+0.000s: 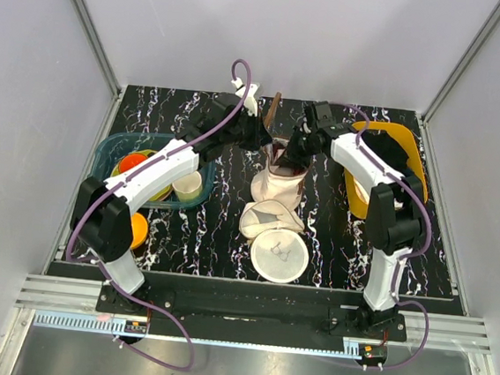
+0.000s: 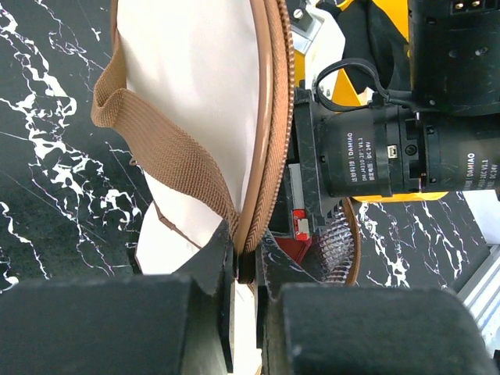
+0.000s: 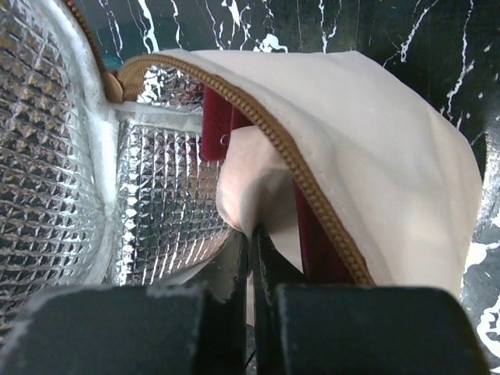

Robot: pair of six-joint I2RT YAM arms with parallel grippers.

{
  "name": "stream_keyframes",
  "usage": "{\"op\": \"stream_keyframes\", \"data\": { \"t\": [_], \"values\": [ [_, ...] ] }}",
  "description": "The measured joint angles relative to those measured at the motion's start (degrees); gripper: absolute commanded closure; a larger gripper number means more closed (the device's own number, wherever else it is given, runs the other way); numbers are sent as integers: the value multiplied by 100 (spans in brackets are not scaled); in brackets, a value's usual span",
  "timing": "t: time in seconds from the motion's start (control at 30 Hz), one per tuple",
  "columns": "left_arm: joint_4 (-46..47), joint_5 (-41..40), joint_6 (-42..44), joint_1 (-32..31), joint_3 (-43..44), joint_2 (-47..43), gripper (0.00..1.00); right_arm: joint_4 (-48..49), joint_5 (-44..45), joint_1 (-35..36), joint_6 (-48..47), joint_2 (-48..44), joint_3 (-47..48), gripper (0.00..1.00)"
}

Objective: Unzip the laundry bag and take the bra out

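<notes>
A white round mesh bag (image 1: 280, 255) lies nearest the arm bases on the black marbled table (image 1: 184, 225), with a whitish folded mesh bag (image 1: 269, 218) touching it behind. Beyond them, mid-table, the left gripper (image 2: 246, 266) is clamped on the brown zipper edge of the cream laundry bag (image 1: 283, 182). The right gripper (image 3: 251, 238) pinches the pale pink bra (image 3: 248, 176) inside the bag's open, silver-lined mouth.
</notes>
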Motion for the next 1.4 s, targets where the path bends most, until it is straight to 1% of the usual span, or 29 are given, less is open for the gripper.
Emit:
{"op": "stream_keyframes", "data": {
  "t": [0.13, 0.37, 0.5, 0.67, 0.83, 0.93, 1.1, 1.27, 1.4],
  "values": [
    [26, -2, 44, 0, -26, -44, 100, 90, 170, 4, -20, -310, -122, 100],
    [15, -2, 52, 0, -28, -50, 100, 323, 461, 7, -28, -1904, -197, 100],
    [-2, -2, 52, 0, -28, -50, 100, 553, 457, 7, -11, -2468, -186, 100],
    [-33, -4, 59, 0, -28, -50, 100, 632, 673, 11, -7, -2653, -186, 100],
    [-42, -2, 83, 0, -28, -50, 100, 592, 1283, -66, -42, -2809, -144, 100],
    [-46, 0, 81, 0, -28, -50, 100, 586, 1565, -293, -52, -2994, 46, 100],
    [-52, 2, 81, 0, -28, -50, 100, 614, 1958, -988, -68, -3414, 345, 100],
    [-79, 4, 81, 0, -28, -50, 100, 623, 2177, -1685, -68, -3836, 321, 100],
    [-98, 11, 81, 0, -28, -50, 100, 723, 2358, -2201, -74, -3934, -20, 100]
  ]
}}
